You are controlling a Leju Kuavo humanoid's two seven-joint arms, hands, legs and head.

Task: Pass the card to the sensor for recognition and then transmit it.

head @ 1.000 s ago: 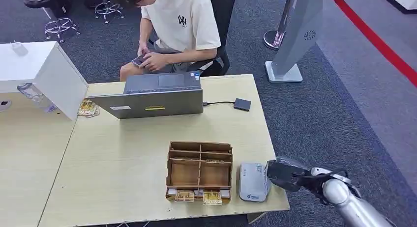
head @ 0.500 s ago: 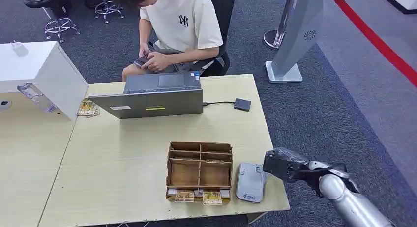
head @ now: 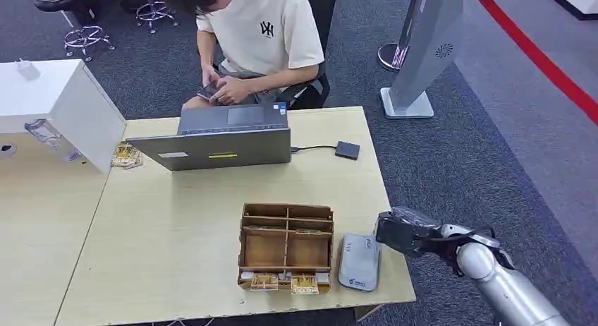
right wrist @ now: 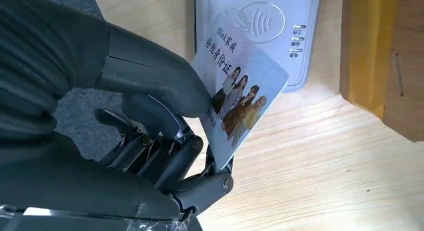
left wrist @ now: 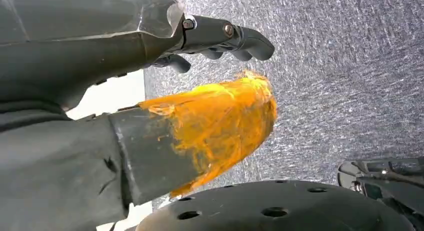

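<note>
My right hand hovers at the table's right edge, just right of the white card reader. In the right wrist view the thumb and fingers pinch a pale card printed with a group of people and some text. One corner of the card overlaps the edge of the reader, near its wave symbol; I cannot tell if they touch. My left hand hangs over the grey carpet holding nothing, its fingers apart from the orange-wrapped thumb.
A brown cardboard organiser stands just left of the reader, with small cards in its front slots. Farther back are a grey laptop and a small dark box on a cable. A person sits behind the table, looking at a phone.
My right hand, with the card, has moved a little away from me along the table's right edge. The reader has shifted slightly left towards the organiser.
</note>
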